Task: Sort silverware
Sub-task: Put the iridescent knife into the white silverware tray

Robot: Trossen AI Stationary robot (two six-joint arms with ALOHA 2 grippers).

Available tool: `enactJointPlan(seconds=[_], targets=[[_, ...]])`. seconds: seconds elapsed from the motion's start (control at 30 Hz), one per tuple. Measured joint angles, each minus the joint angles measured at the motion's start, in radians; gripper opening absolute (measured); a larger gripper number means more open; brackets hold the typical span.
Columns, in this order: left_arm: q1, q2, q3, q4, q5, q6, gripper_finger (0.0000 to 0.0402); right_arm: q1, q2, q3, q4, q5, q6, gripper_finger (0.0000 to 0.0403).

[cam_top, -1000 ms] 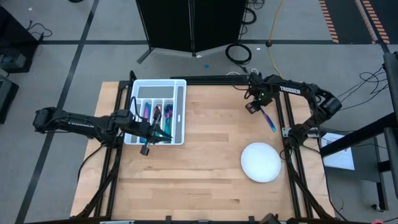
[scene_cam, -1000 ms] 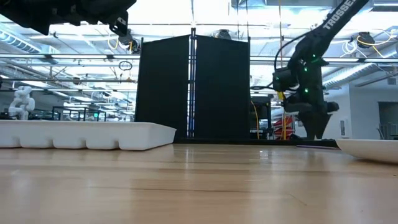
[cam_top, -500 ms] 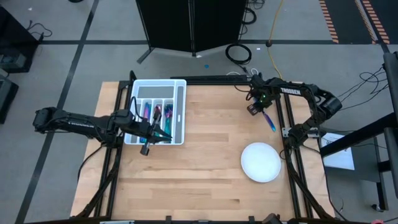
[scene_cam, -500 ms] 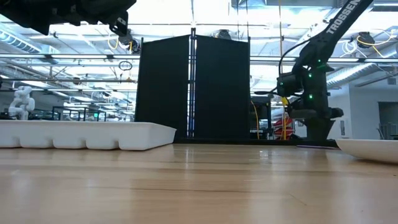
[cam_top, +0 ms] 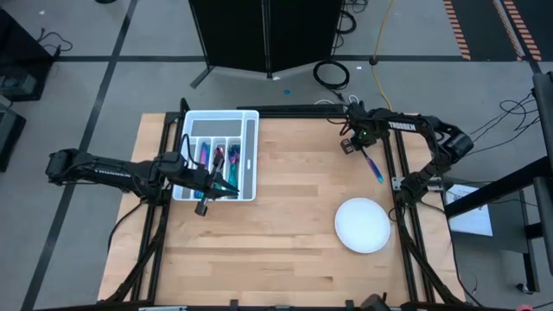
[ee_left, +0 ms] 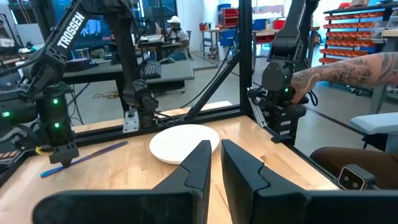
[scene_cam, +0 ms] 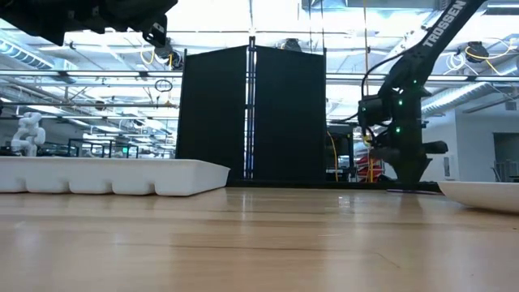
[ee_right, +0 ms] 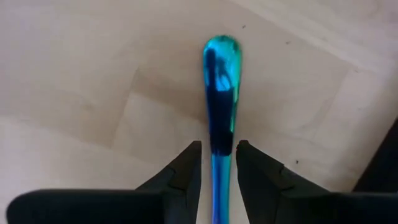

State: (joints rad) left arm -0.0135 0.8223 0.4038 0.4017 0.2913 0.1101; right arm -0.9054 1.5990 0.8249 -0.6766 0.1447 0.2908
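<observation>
One piece of silverware, blue and slim, lies on the table directly under the right gripper, whose fingers close on its handle. Below that gripper in the high view sits the white plate. The left gripper, fingers nearly together and empty, hovers over the tray, which holds more colourful pieces.
</observation>
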Motion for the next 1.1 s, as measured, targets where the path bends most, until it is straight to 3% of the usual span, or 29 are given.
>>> enactJointPlan(seconds=[0.3,0.47,0.63,0.87,1.1], targets=[[0.000,0.000,0.001,0.000,0.001,-0.025,0.0041,0.011,0.023,0.010,-0.006,-0.030,0.010,0.0086],[0.000,0.000,0.001,0.000,0.001,-0.025,0.0041,0.011,0.023,0.012,-0.003,-0.111,-0.031,0.0086],[0.000,0.000,0.001,0.001,0.001,-0.024,0.0041,0.028,0.023,0.011,0.073,-0.273,-0.028,0.0086],[0.000,0.000,0.001,0.009,0.001,-0.021,0.0041,0.158,0.023,0.011,0.171,-0.360,-0.007,0.0086],[0.000,0.000,0.001,0.009,0.001,-0.019,0.0041,0.352,0.023,0.010,0.284,-0.361,0.060,0.0086]])
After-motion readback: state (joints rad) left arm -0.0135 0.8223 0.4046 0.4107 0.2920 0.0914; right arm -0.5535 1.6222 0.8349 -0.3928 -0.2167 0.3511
